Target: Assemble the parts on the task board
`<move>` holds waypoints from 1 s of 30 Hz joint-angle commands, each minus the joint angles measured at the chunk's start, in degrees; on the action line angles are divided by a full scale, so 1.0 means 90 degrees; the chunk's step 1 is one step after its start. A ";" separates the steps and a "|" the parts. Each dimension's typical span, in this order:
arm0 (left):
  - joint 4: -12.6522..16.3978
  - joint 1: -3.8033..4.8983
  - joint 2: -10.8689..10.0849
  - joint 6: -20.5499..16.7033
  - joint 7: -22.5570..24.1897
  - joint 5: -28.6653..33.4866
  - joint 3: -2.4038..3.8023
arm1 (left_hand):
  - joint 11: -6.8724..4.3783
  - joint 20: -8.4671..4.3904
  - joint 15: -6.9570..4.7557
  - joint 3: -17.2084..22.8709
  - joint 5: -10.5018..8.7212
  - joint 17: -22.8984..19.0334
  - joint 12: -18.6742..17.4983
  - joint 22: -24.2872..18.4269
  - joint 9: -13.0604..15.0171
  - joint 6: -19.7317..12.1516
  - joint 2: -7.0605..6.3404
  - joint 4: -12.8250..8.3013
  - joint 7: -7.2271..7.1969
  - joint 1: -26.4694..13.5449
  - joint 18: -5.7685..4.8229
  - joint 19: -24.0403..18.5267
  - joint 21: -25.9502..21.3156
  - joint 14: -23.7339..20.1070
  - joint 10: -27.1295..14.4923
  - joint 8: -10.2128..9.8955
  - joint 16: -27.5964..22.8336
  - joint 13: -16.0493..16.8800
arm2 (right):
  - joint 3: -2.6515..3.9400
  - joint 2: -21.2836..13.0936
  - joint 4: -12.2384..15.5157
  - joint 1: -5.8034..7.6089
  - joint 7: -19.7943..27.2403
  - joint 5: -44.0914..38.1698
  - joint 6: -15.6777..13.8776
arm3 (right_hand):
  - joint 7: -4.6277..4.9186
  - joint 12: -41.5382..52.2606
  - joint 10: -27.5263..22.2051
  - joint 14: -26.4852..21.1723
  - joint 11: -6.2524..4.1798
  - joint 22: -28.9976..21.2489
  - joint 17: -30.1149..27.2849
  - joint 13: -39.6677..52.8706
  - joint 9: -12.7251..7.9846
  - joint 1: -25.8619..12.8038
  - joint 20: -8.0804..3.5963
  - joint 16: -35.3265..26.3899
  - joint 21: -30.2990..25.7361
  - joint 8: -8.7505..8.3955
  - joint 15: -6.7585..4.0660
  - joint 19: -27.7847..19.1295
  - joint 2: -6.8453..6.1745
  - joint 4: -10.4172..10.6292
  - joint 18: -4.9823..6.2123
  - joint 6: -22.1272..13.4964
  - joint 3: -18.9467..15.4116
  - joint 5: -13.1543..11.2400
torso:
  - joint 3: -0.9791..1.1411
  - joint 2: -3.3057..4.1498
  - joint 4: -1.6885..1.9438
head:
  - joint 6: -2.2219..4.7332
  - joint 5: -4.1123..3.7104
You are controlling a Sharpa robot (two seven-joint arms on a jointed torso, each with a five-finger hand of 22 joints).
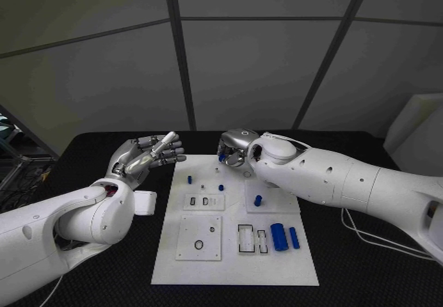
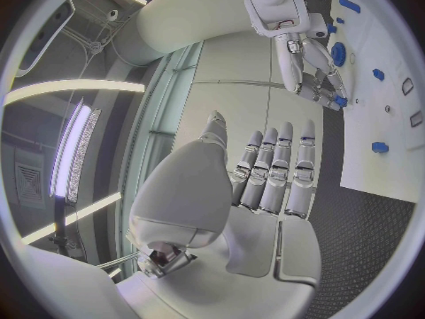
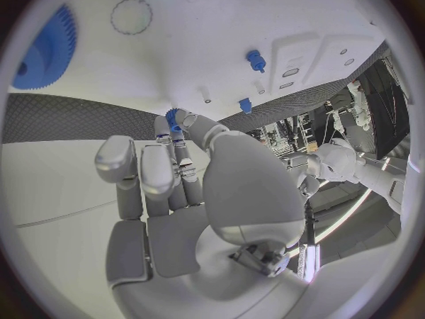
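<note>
We see the task board (image 1: 235,268), a white plate lying flat mid-counter (image 1: 369,281), long axis running away from the robot. Raised white sub-plates sit on it w/ cut-outs: two small slots in one near the middle (image 1: 203,202), a ring mark on the lower left one (image 1: 200,245), a rectangular frame recess (image 1: 246,238) lower centre.

Parts, all small and blue: a thick blue cylinder (image 1: 278,236) and a thinner blue bar (image 1: 294,238) lie side by side at the board's right, just beside the frame recess, both w/ long axes along the board's length. A short blue peg (image 1: 258,200) stands on the right sub-plate. Two tiny blue pins (image 1: 190,180) stand upright nr the far end.

Right robot hand (image 1: 236,148) hangs over the board's far edge, fingers curled in together, pinching a small blue piece (image 3: 172,116) at the fingertips; right wrist view shows it pointing at the board. That view also shows a blue gear (image 3: 44,49) on the white surface.

Left robot hand (image 1: 150,155) is off the board's far left corner, above the black counter, palm sideways, fingers extended and a bit apart, holding nothing.
</note>
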 commanded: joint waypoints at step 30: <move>0.0030 0.0032 -0.0008 0.0048 0.0007 -0.0051 0.0009 | 0.0033 0.0046 0.0026 -0.0052 0.0005 -0.0011 -0.0067 -0.0017 -0.0009 -0.0053 0.0048 -0.0015 0.0131 -0.0003 0.0311 0.0027 -0.0053 -0.0049 -0.0041 -0.0046 -0.0059 -0.0007 | 0.0002 0.0116 -0.0128 0.0019 -0.0020 0.0063 0.0133 | 0.0119 -0.0026 -0.0959 0.0062 0.0178 -0.0166 -0.0193 -0.0032 -0.0108 -0.0184 0.0168 0.0005 -0.0032 -0.0044 0.0164 -0.0158 -0.0418 0.0217 -0.0084 -0.0822 0.0024 0.0053 | 0.0004 0.0025 -0.0019 | -0.0020 0.0033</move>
